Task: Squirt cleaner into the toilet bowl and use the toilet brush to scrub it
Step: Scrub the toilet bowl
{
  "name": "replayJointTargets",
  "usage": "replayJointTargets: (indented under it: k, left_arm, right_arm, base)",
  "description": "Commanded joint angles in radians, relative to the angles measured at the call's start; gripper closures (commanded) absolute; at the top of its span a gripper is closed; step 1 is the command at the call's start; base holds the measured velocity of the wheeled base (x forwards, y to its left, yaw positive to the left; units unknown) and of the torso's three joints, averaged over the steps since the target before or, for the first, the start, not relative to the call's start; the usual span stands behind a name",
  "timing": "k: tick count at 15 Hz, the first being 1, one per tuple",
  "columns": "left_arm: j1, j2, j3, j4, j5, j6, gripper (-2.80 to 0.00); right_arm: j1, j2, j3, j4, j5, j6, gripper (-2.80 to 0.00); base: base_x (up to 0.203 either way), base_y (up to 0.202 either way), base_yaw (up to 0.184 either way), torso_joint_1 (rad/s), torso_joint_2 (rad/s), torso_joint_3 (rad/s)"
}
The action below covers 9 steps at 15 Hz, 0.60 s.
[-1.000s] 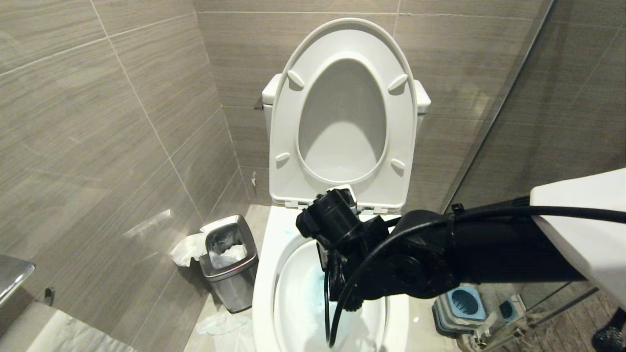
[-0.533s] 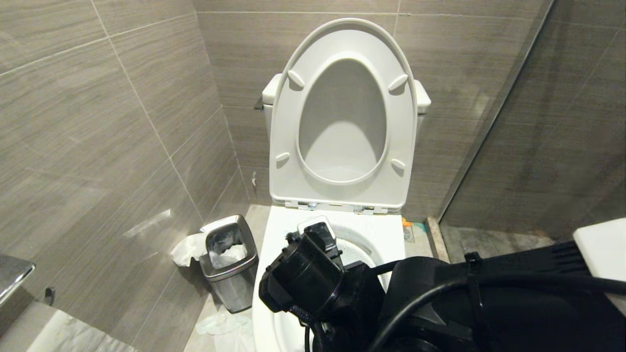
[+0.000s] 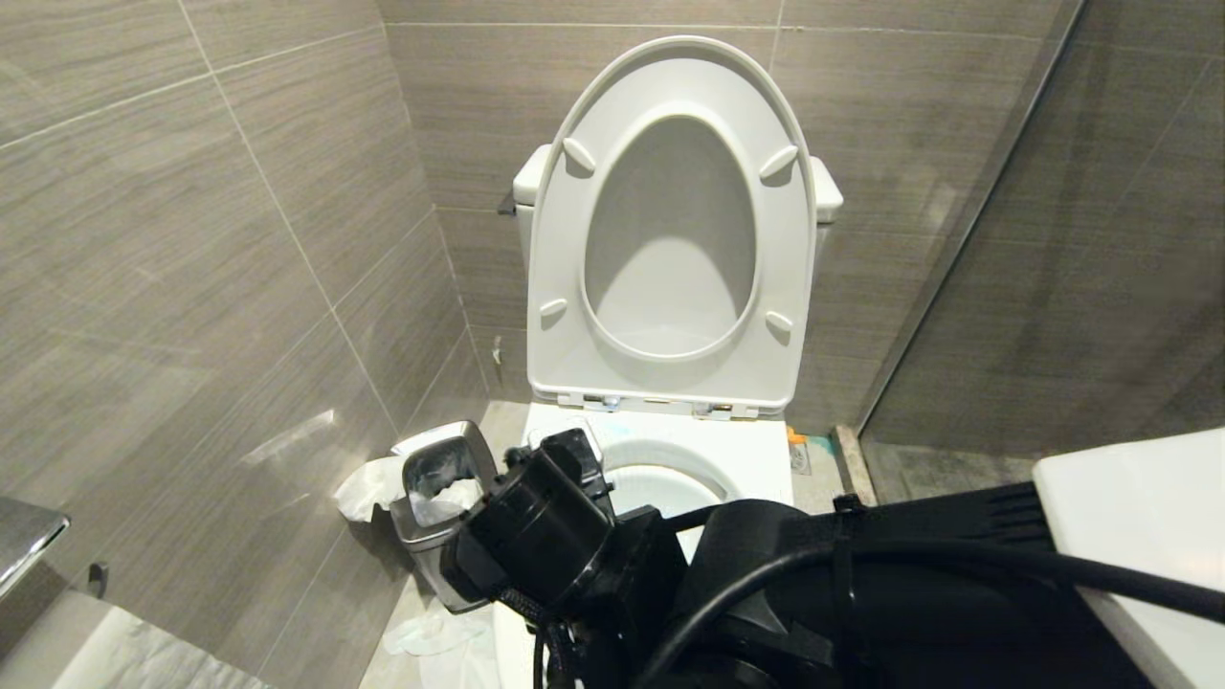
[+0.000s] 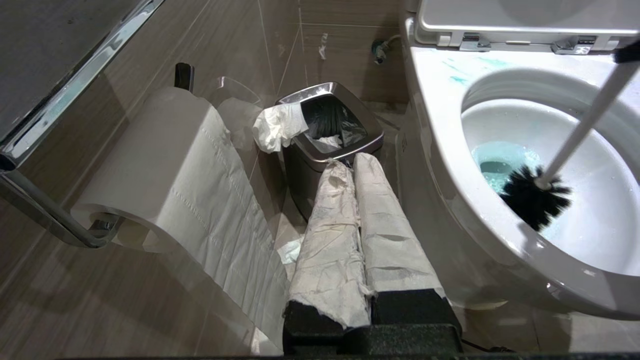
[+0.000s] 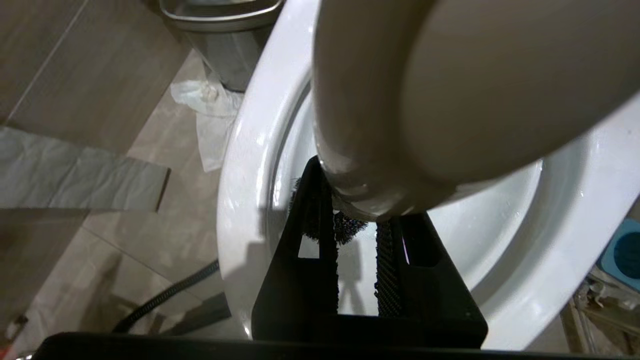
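head view: your right arm hides the toilet bowl (image 3: 756, 459). left wrist view: left gripper (image 4: 352, 165) fingers pressed together; toilet brush (image 4: 537, 200) head against the bowl's inner wall, blue cleaner (image 4: 500, 162) pooled beside it. right wrist view: right gripper (image 5: 357, 220) pinching the brush's white handle.

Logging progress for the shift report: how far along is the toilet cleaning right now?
Done: turquoise cleaner already tints the water and streaks the rim of the white ceramic toilet bowl. In hand: the right tool grips the long white-handled toilet brush, its dark bristle head against the bowl's inner wall. Left: scrubbing the other walls; how much is scrubbed cannot be told. The left tool, paper-wrapped, hangs shut beside the bowl.
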Motion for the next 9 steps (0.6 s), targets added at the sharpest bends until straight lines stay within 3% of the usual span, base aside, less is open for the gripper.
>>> replayJointTargets:
  k: [1, 5, 9]
  left_arm:
    - [0.0, 0.0, 0.0, 0.0, -0.001, 0.0, 0.0]
    - [0.0, 0.0, 0.001, 0.0, 0.0, 0.0, 0.0]
    - [0.001, 0.0, 0.0, 0.001, 0.001, 0.0, 0.0]
  right_arm:
    - [-0.029, 0.072, -0.088, 0.001, -0.005, -0.02, 0.0]
    - [-0.135, 0.143, -0.217, 0.001, -0.019, -0.065, 0.0]
    - [-0.195, 0.149, -0.231, 0.0, -0.025, -0.104, 0.0]
  base:
    - [0.0, 0.0, 0.0, 0.0, 0.0, 0.0]
    - [0.0, 0.0, 0.0, 0.0, 0.0, 0.0]
    - [0.0, 0.0, 0.0, 0.0, 0.0, 0.0]
